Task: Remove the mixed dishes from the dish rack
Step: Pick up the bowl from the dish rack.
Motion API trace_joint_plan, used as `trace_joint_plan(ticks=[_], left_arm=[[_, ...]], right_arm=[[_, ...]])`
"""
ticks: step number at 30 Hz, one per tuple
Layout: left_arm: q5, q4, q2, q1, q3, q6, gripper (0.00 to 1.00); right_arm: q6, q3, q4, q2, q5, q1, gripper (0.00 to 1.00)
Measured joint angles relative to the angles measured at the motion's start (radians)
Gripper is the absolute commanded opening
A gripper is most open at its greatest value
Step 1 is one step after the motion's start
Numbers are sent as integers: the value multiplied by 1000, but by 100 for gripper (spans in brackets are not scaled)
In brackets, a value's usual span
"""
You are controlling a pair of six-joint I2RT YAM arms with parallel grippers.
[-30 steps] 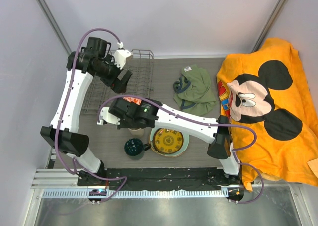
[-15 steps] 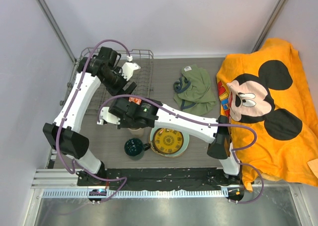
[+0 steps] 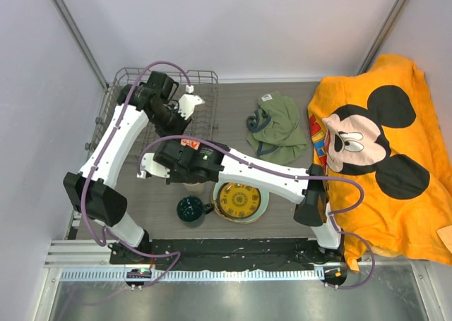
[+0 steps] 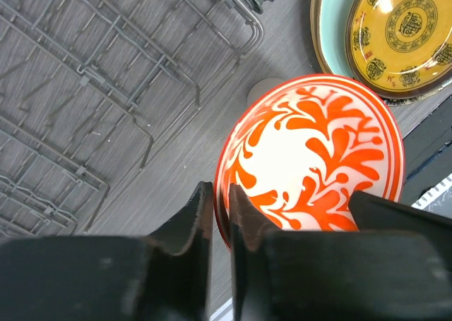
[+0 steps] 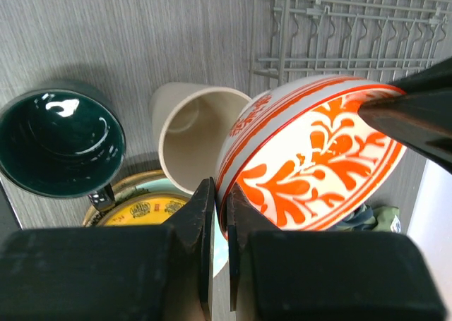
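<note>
The small red-and-white patterned bowl (image 4: pixel 318 144) hangs tilted above the table, gripped from two sides. My left gripper (image 4: pixel 219 188) is shut on one edge of its rim. My right gripper (image 5: pixel 217 187) is shut on the opposite edge of the bowl (image 5: pixel 318 159). From above, the arms hide all but a red sliver of the bowl (image 3: pixel 189 143). The grey wire dish rack (image 3: pixel 127 81) stands at the far left. Below the bowl are the beige cup (image 5: pixel 187 134), the dark green mug (image 5: pixel 60 141) and the yellow patterned plate (image 3: pixel 239 200) lying on the pale green plate (image 4: pixel 328 25).
An olive-green garment (image 3: pixel 275 127) lies crumpled at the back centre. A large orange cartoon-mouse towel (image 3: pixel 381 144) covers the right side. Grey walls close in on the left and the back. A metal rail (image 3: pixel 212 273) runs along the near edge.
My left wrist swung over the rack toward the right gripper, and its jaws closed from wide open onto the bowl's rim. My right arm stayed still, holding the bowl.
</note>
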Motion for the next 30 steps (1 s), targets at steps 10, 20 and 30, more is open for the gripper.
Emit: trace_joint_plan(ticks=[10,20,30], left_arm=[[7,13,0,0,-14,-24,0],[11,9,0,0,14,-14,0],[28,-1,2,0,87,11,0]], right_arm=[[13,0,19,8,-5,6,1],[14,0,24,8,18,6,26],[9,-3,24,8,58,0,46]])
